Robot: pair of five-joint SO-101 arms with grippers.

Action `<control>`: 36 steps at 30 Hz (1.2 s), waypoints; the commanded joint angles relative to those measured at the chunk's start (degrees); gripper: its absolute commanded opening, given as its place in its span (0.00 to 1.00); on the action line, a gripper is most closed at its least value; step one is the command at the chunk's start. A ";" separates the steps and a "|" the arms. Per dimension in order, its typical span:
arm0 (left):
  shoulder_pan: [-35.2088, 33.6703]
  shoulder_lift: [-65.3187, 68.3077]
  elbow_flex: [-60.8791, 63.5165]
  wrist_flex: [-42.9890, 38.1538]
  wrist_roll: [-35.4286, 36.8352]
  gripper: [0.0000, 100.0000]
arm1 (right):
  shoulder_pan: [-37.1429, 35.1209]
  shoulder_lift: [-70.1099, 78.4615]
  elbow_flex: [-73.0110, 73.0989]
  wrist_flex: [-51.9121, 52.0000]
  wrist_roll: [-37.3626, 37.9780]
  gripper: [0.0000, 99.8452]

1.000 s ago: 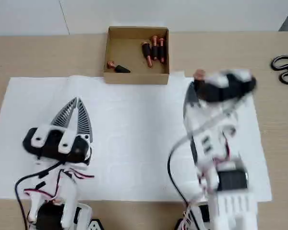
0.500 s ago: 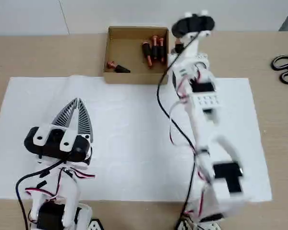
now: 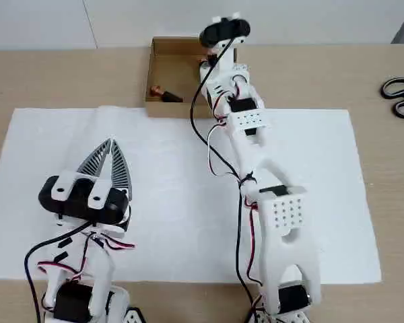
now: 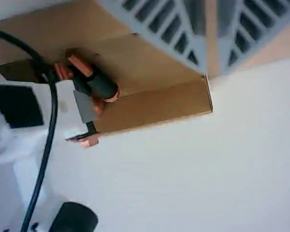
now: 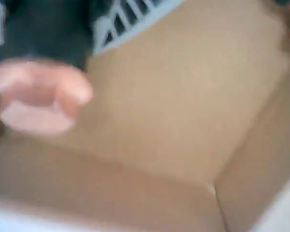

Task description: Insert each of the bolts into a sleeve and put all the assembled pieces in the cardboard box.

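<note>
jaws of the right gripper (image 4: 89, 96) clamp a sleeved bolt (image 4: 94, 86) just over the box (image 3: 150, 74), where other pieces lie. left gripper (image 3: 110, 142) sits pinched closed above the white sheet (image 3: 182, 202), well back from the box.

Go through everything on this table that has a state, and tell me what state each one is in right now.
left gripper, shut, empty, above the white paper
right gripper, shut on a sleeved bolt, over the cardboard box
cardboard box, open-topped, several assembled pieces lying inside
white paper, spread flat on the table
scissors, lying flat; blades open or closed, cannot tell
</note>
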 commanded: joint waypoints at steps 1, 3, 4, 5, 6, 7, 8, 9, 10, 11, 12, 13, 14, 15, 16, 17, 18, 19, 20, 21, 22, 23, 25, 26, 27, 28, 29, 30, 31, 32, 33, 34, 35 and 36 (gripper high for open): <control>0.09 -0.53 -0.04 -1.05 -0.18 0.01 | -0.75 3.03 -8.44 -1.45 1.67 0.00; 0.09 -0.53 -0.04 -1.05 -0.18 0.01 | -1.54 5.85 -10.46 -1.45 5.71 0.00; 0.09 -0.53 -0.04 -1.05 -0.18 0.01 | -2.07 7.16 -11.43 -1.45 8.00 0.00; 0.09 -0.53 -0.04 -1.05 -0.18 0.01 | -2.68 8.31 -12.22 -1.45 10.20 0.00; 0.09 -0.53 -0.04 -1.05 -0.18 0.01 | -3.03 9.19 -12.92 -1.45 12.22 0.00; 0.09 -0.53 -0.04 -1.05 -0.18 0.01 | -3.74 9.98 -13.63 -1.36 13.89 0.00; 0.09 -0.53 -0.04 -1.05 -0.18 0.01 | -4.18 10.59 -14.42 -1.36 15.03 0.00; 0.09 -0.53 -0.04 -1.05 -0.18 0.01 | -4.53 11.03 -15.03 -1.36 15.82 0.00; 0.09 -0.53 -0.04 -1.05 -0.18 0.01 | -4.62 11.47 -15.47 -1.36 16.18 0.01; 0.09 -0.53 -0.04 -1.05 -0.18 0.01 | -4.97 11.56 -15.65 -1.36 16.18 0.01; 0.09 -0.53 -0.04 -1.05 -0.18 0.01 | -5.14 11.65 -15.65 -1.36 16.18 0.02; 0.09 -0.53 -0.04 -1.05 -0.18 0.01 | -5.14 11.82 -15.65 -1.27 16.18 0.05; 0.09 -0.53 -0.04 -1.05 -0.18 0.01 | -5.14 11.82 -15.65 -0.31 16.18 0.09; 0.09 -0.53 -0.04 -1.05 -0.18 0.01 | -5.14 11.82 -15.65 1.45 16.18 0.13; 0.09 -0.53 -0.04 -1.05 -0.18 0.01 | -5.14 11.82 -15.65 3.21 16.18 0.18; 0.09 -0.53 -0.04 -1.05 -0.18 0.01 | -5.14 11.82 -15.65 4.70 16.18 0.22; 0.09 -0.53 -0.04 -1.05 -0.18 0.01 | -5.14 11.82 -15.65 5.85 16.18 0.26; 0.09 -0.53 -0.04 -1.05 -0.18 0.01 | -5.05 11.82 -15.65 6.46 16.09 0.28; 0.09 -0.53 -0.04 -1.05 -0.26 0.01 | -5.05 11.56 -15.65 7.08 16.00 0.29; 0.09 -0.53 -0.04 -1.05 -0.26 0.01 | -4.97 11.56 -15.65 7.25 16.00 0.29; 0.09 -0.53 -0.04 -1.05 -0.26 0.01 | -4.88 11.47 -15.65 7.25 16.00 0.29; 0.09 -0.53 -0.04 -1.05 -0.26 0.01 | -4.88 11.38 -15.74 7.08 16.00 0.29; 0.09 -0.53 -0.04 -1.14 -0.26 0.01 | -4.88 11.30 -16.70 7.34 16.09 0.29; 0.09 -0.53 -0.04 -1.23 -0.26 0.01 | -4.88 10.95 -17.67 7.52 16.18 0.29; 0.09 -0.53 -0.13 -1.23 -0.26 0.01 | -4.88 10.24 -18.81 8.13 16.18 0.29; 0.09 -0.53 -0.13 -1.23 -0.26 0.01 | -4.88 9.27 -20.04 9.19 16.18 0.29; 0.09 -0.53 -0.13 -1.23 -0.26 0.01 | -4.88 8.13 -21.63 10.77 16.18 0.29; 0.09 -0.53 -0.13 -1.23 -0.26 0.01 | -4.97 6.99 -23.21 12.62 16.09 0.29; 0.09 -0.53 -0.13 -1.23 -0.26 0.01 | -5.05 5.85 -24.70 14.46 16.00 0.29; 0.09 -0.53 -0.13 -1.23 -0.26 0.01 | -5.14 4.79 -25.85 16.40 16.00 0.29; 0.09 -0.53 -0.13 -1.14 -0.26 0.01 | -5.14 3.82 -26.64 18.42 15.91 0.29; 0.09 -0.53 -0.13 -1.14 -0.26 0.01 | -5.14 2.95 -27.43 20.79 15.91 0.29; 0.09 -0.53 -0.13 -1.14 -0.26 0.01 | -5.14 1.98 -27.96 23.69 15.91 0.29; 0.09 -0.53 -0.13 -1.14 -0.26 0.01 | -5.14 0.92 -28.48 27.12 15.82 0.29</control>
